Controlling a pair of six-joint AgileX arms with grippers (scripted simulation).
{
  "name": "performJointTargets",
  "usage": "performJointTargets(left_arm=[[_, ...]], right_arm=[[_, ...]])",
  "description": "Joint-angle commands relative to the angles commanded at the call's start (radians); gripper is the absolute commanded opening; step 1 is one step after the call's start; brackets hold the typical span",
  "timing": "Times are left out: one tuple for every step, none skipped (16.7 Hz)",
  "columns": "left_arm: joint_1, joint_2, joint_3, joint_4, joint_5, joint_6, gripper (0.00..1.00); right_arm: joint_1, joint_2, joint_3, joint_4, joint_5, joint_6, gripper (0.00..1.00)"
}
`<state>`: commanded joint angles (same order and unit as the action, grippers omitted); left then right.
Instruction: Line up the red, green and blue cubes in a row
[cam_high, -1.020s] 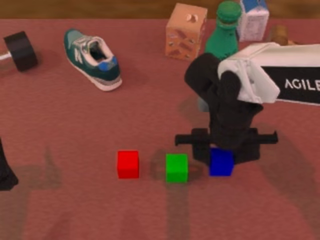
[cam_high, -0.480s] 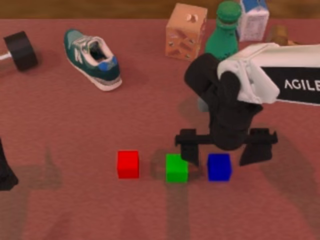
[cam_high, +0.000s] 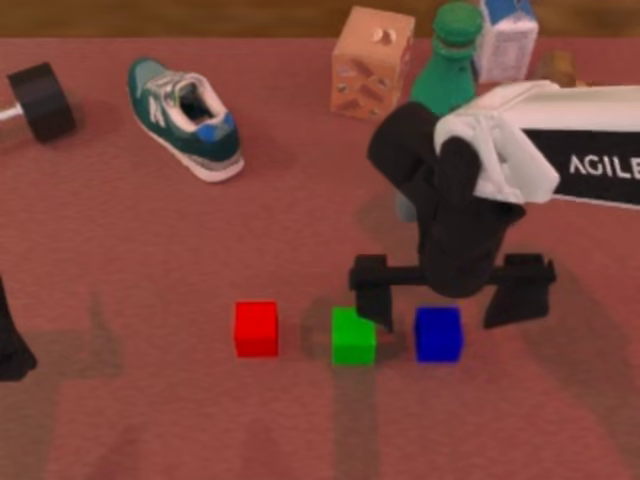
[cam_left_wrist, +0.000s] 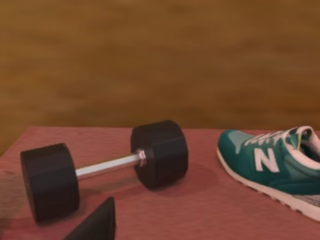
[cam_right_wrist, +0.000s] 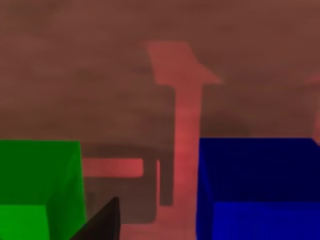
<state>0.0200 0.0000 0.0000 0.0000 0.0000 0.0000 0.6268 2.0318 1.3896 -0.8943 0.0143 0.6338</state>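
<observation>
From the top view you can count three small plain cubes on the reddish-brown surface (cam_high: 150, 250): one bright red cube (cam_high: 256, 328), one bright green cube (cam_high: 353, 335) and one deep blue cube (cam_high: 438, 334). They sit in a row across the lower middle of the frame, red at left, green in the middle, blue at right, each apart from its neighbour. The right end effector (cam_high: 450, 296) hangs just above the blue cube in the frame, its fingers spread wide and released, holding nothing; one dark finger (cam_high: 368, 288) overlaps the upper right corner of the green cube. Around them you have one black dumbbell (cam_high: 38, 100) at upper left, one teal and white sneaker (cam_high: 187, 116) beside it, one peach-orange patterned box (cam_high: 372, 62) at top centre, one green bottle (cam_high: 447, 70) and one white and blue carton (cam_high: 505, 38) next to it, partly hidden behind the white right arm. The left arm is parked at the left edge, lower down; you cannot tell how the left end effector stands.

In the left wrist view you see the dumbbell (cam_left_wrist: 102, 167) and the sneaker (cam_left_wrist: 272, 167) resting apart on the surface before a wooden wall.

In the right wrist view you see the green cube (cam_right_wrist: 40, 187) and the blue cube (cam_right_wrist: 257, 187) with a bare strip of surface between them.
</observation>
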Motion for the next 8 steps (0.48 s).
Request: performJointTargets(left_arm=[[0.0,0.0,0.0,0.0,0.0,0.0,1.0],[0.0,0.0,0.0,0.0,0.0,0.0,1.0],[0.0,0.0,0.0,0.0,0.0,0.0,1.0],[0.0,0.0,0.0,0.0,0.0,0.0,1.0],[0.0,0.0,0.0,0.0,0.0,0.0,1.0],[0.0,0.0,0.0,0.0,0.0,0.0,1.0],[0.0,0.0,0.0,0.0,0.0,0.0,1.0],[0.0,0.0,0.0,0.0,0.0,0.0,1.0]], right_arm=[[0.002,-0.008,0.018,-0.024,-0.001,0.0,1.0],[0.004,-0.019,0.041,-0.057,-0.001,-0.001,1.0],[0.006,-0.032,0.065,-0.098,-0.002,-0.001,1.0],[0.007,-0.044,0.089,-0.141,-0.002,-0.001,1.0],[0.008,-0.056,0.113,-0.179,-0.001,0.0,1.0],[0.009,-0.068,0.131,-0.208,0.0,0.0,1.0],[0.009,-0.077,0.144,-0.227,0.0,-0.001,1.0],[0.009,-0.081,0.149,-0.234,0.0,-0.001,1.0]])
